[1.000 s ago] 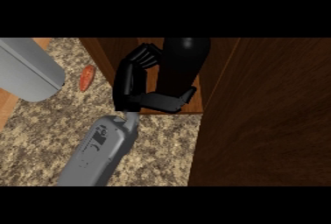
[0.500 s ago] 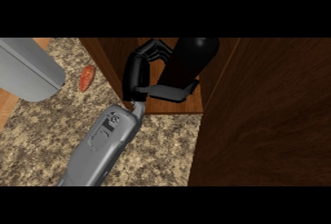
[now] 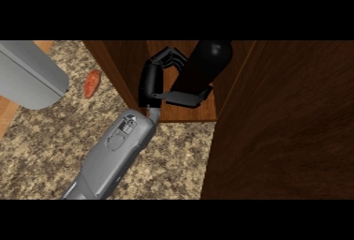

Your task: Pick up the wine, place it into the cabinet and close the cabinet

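You've got a grey pot (image 3: 31,75) and a carrot (image 3: 91,83) far left. Your left hand (image 3: 155,79) is curled around the wine (image 3: 204,65) inside the cabinet (image 3: 128,65), just past the shelf edge, with the door (image 3: 283,126) open beside it.

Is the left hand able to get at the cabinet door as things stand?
Probably not yet. The left hand is inside the cabinet, fingers curled round the wine. The open door stands to its right with nothing between, so once it lets go the way looks free.
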